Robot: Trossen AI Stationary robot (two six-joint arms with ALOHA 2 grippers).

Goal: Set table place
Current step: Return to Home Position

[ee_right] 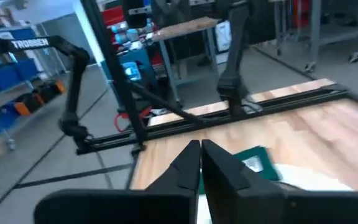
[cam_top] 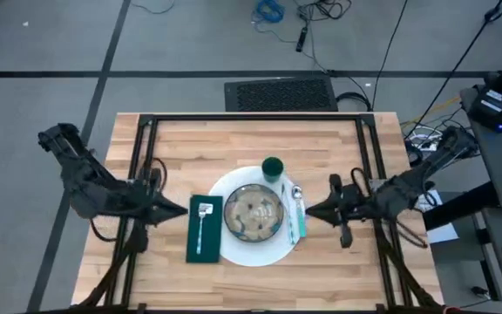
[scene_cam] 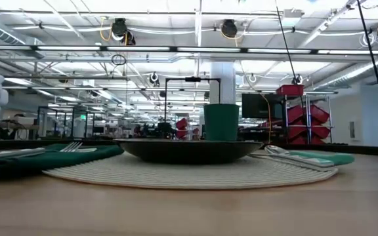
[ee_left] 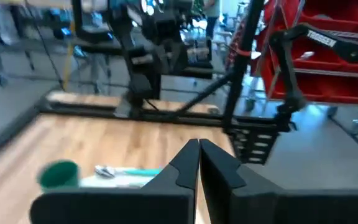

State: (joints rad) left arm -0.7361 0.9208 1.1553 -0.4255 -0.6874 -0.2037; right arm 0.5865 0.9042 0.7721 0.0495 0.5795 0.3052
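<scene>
A round ribbed mat (cam_top: 253, 254) lies on the strip-wood table (cam_top: 234, 144).

This is a robotics lab in an open industrial hall. Bare metal ceiling pipes (scene_cam: 176, 48) and white strip lights run overhead. Racks of red plastic storage bins (scene_cam: 305, 115) and blue plastic bins (ee_right: 5, 46) stand in the aisles. Loose coiled cables (cam_top: 270, 11) trail over the grey floor (cam_top: 42, 52) behind the light butcher-block wood worktop (cam_top: 199, 139) on its black tube frame.
</scene>
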